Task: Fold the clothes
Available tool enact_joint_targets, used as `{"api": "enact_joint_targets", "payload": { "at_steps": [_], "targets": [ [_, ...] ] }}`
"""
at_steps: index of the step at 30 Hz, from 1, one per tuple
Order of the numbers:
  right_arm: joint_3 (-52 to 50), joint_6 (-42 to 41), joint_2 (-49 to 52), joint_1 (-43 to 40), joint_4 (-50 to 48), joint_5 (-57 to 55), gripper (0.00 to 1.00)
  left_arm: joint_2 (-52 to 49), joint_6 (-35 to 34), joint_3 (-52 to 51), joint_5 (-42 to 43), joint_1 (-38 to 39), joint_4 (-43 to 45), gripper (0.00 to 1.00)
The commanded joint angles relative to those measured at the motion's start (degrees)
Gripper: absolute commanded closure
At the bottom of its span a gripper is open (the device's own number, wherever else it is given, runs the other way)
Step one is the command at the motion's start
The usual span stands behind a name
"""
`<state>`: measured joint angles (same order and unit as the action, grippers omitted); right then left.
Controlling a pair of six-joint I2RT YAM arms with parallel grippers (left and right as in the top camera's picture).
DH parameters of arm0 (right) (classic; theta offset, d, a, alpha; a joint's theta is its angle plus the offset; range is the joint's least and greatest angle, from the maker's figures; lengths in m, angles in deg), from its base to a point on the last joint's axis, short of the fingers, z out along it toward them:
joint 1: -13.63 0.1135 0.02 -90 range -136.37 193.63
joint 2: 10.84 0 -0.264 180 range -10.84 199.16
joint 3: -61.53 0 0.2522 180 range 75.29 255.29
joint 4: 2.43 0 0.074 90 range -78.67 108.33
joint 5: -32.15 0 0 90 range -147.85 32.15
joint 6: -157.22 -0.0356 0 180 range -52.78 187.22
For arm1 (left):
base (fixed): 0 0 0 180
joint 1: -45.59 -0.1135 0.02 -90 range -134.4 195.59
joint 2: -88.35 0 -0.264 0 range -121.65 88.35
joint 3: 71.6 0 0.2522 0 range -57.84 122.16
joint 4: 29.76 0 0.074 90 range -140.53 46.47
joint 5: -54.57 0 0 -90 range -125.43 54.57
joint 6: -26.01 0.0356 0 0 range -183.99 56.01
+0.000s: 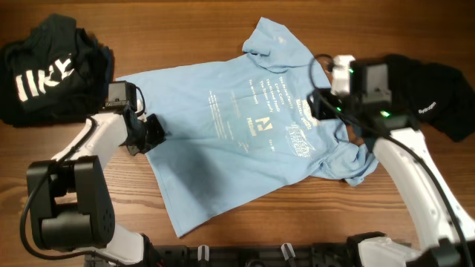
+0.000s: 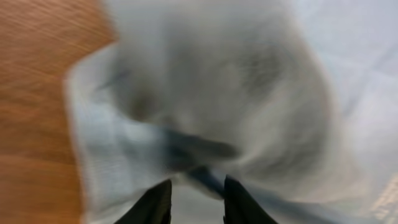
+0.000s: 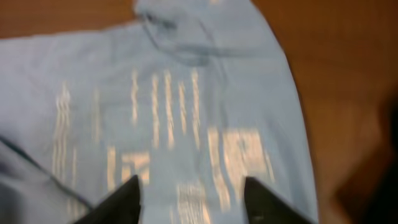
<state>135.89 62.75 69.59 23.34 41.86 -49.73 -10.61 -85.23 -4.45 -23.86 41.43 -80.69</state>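
Note:
The clothes include a light sky-blue T-shirt (image 1: 245,141) that lies spread across the table's middle, pale printed text lines (image 1: 260,111) facing up. Its lower right part is bunched in folds (image 1: 349,159). My left gripper (image 1: 154,132) sits at the shirt's left edge. In the left wrist view, this left gripper (image 2: 196,200) has its jaws a little apart, with a blurred, rumpled fold of blue cloth (image 2: 205,112) just ahead of the tips. My right gripper (image 1: 320,104) hovers over the shirt's right side. The right wrist view shows the right gripper (image 3: 193,199) half open above the print (image 3: 168,106), holding nothing.
A black T-shirt with white lettering (image 1: 48,74) lies bunched at the far left. Another black garment (image 1: 438,96) lies at the far right, under the right arm. Bare wooden table (image 1: 297,215) shows along the front, and a black rail (image 1: 260,256) runs along the front edge.

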Motion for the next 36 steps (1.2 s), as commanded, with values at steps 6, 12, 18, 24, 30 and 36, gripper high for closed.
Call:
{"api": "enact_joint_targets", "payload": {
  "at_steps": [6,12,18,24,30,36],
  "targets": [
    [16.72,4.74,20.28,1.31,-4.79,0.55,0.96,4.87,1.33,4.07,-2.01,-0.44,-4.83,0.92],
    [29.88,8.15,31.89,1.29,-5.14,0.70,0.96,5.49,0.87,4.04,-2.01,-0.44,-8.98,0.96],
    [37.00,8.81,41.86,1.20,-4.35,0.72,0.96,5.46,0.85,4.04,-2.03,-0.44,-8.28,0.96],
    [37.05,8.76,46.77,0.46,-3.61,0.74,0.96,5.42,-0.20,3.96,-2.05,-0.44,-5.60,0.96],
    [37.05,8.57,48.89,-0.98,-3.39,0.72,0.96,5.29,-0.94,3.93,-2.56,-0.44,-2.64,0.96],
    [37.05,8.11,51.63,-2.23,-3.89,0.70,0.96,3.21,-3.23,3.93,-4.07,-0.44,-2.12,0.96]
  ]
}}
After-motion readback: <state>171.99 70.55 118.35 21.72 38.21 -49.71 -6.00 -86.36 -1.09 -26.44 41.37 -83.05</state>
